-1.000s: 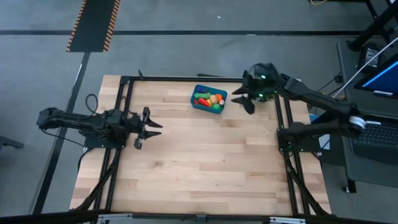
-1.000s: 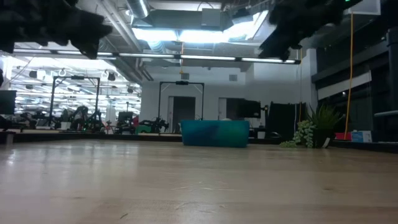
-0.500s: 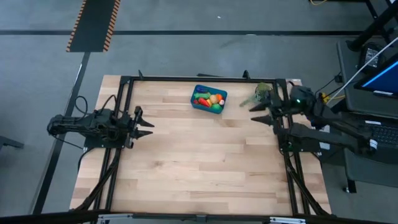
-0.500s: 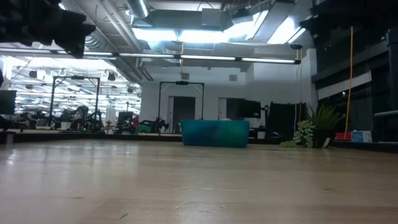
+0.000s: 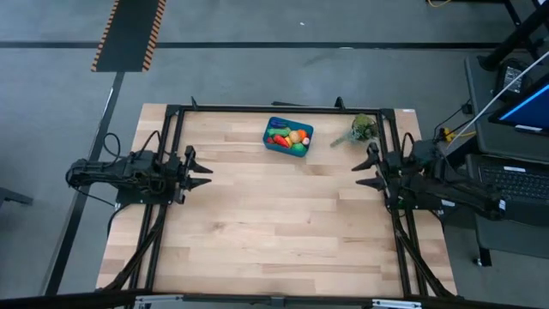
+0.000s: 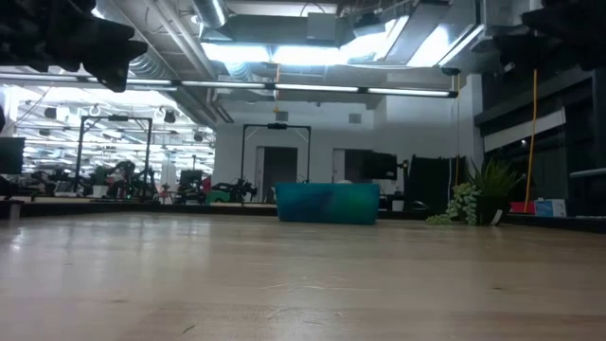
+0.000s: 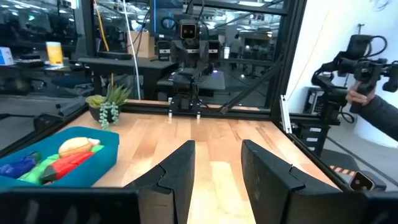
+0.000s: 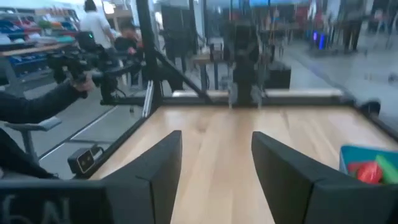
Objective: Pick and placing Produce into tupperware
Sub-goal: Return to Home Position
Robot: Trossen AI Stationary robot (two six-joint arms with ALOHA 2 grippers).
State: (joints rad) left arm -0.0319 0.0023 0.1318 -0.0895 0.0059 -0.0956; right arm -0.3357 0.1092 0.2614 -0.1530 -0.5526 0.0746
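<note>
Several small toy produce pieces (image 5: 288, 137) lie heaped inside the teal-blue tupperware (image 6: 327, 203); red, orange, green and tan ones show from above, and the left wrist view adds a bluish piece at one end. No produce shows on the wood outside the tub. The tub stands upright on the light wooden table (image 5: 274, 232), close to the far edge and about midway across it, turned slightly askew to the table's sides.

Near the tub, on the right arm's side, stands a leafy green potted plant, apart from the tub's wall.

Farther out, the right gripper (image 8: 216, 137) hangs beyond the plant at the table's right frame rail, well apart from the tub. Its fingers are spread wide with nothing between them, pointing across the table.

Opposite, the left gripper (image 7: 217, 146) sits well apart from the tub at the left frame rail, its fingers likewise parted and empty, facing the right arm.

Beyond the table, a person's dark sleeve (image 8: 31, 102) reaches toward a dark handheld device.
</note>
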